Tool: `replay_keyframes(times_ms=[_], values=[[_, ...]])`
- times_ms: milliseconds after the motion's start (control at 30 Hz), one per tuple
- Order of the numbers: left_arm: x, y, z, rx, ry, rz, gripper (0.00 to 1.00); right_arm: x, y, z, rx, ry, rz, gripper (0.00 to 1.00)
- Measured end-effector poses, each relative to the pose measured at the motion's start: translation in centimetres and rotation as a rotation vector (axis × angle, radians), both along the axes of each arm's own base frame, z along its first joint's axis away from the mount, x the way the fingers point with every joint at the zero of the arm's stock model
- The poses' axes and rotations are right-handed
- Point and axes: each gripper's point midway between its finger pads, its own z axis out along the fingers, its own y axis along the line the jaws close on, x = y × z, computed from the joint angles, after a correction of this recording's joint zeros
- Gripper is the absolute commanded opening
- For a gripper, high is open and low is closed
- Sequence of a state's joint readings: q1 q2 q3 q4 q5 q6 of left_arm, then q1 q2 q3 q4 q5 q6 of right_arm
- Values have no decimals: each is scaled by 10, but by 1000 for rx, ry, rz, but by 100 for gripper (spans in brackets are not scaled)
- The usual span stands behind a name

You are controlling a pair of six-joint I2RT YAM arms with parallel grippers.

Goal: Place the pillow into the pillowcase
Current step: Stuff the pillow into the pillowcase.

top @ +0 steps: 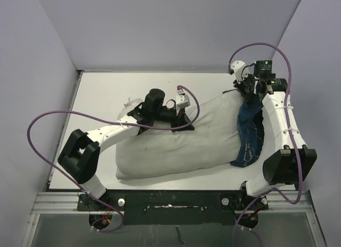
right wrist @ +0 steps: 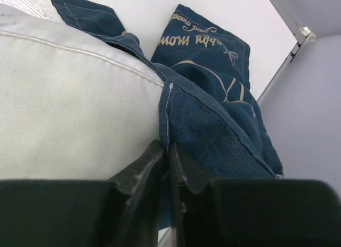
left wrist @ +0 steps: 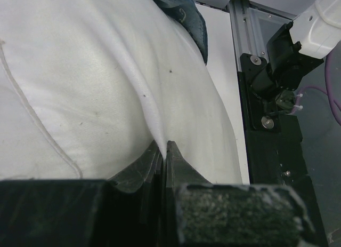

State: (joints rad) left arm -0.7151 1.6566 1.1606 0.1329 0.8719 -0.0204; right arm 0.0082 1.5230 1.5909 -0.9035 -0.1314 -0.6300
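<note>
Left wrist view, left gripper (left wrist: pixel 164 146): the two black jaws are pressed together, and a thin fold of white cloth is pinched between their tips.
Left wrist view, pillow (left wrist: pixel 80 71): it fills the left and the middle of the picture. A ridge of its cloth runs up from the jaws, and a stitched seam curves over its left part.
Left wrist view, pillowcase (left wrist: pixel 184 12): only a navy piece shows at the top, lying against the far end of the pillow.
Left wrist view, table (left wrist: pixel 221 71): a white strip beside the pillow, with a metal rail (left wrist: pixel 250 28) on its right.
Right wrist view, right gripper (right wrist: pixel 166 148): the jaws stand almost together. The stitched edge of the navy cloth goes down between them, and they grip the pillowcase there.
Right wrist view, pillowcase: bunched up on the right, with cream cursive script and part of an outline drawing. Its edge lies over the end of the pillow.
Right wrist view, pillow: white, on the left half, touching the pillowcase.
Top view, pillow: it lies across the middle of the table, mostly bare.
Top view, pillowcase: crumpled over the right end of the pillow only.
Top view, left arm (top: pixel 112 132): it reaches to the far edge of the pillow, on the left part.
Top view, right arm (top: pixel 282 119): it stands along the right side, with the gripper at the far end of the pillowcase.
Top view, purple cable (top: pixel 53 119): it loops above the left arm.
</note>
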Motion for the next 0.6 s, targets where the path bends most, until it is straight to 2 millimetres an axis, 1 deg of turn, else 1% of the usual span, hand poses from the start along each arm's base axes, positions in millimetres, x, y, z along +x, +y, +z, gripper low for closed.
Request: replay_keyframes(times_ms=[33,133,200,267,333,400,467,500,567,600], values=[[0,0,0,-1,-1,0,0,0,-1,-2,3,6,-4,0],[0,0,2,-8,-9,0,0,3,0,-11,29,39,-5,0],[2,0,4,-18,-21,2,0,9,8,-14,76,61,10,0],[4,0,6,-26,-31,4,0,20,20,-10,154,63,32,0],[9,3,10,-35,-42,7,0,37,44,5,273,38,74,0],[18,6,22,-54,-62,8,0,54,77,31,411,-4,130,0],[31,8,44,-85,-102,12,0,63,118,61,567,-32,198,0],[39,10,58,-104,-127,16,0,64,136,72,627,-40,230,0],[57,17,87,-144,-184,34,0,62,174,101,776,-53,305,0],[64,21,98,-157,-204,45,0,60,188,114,837,-59,337,0]])
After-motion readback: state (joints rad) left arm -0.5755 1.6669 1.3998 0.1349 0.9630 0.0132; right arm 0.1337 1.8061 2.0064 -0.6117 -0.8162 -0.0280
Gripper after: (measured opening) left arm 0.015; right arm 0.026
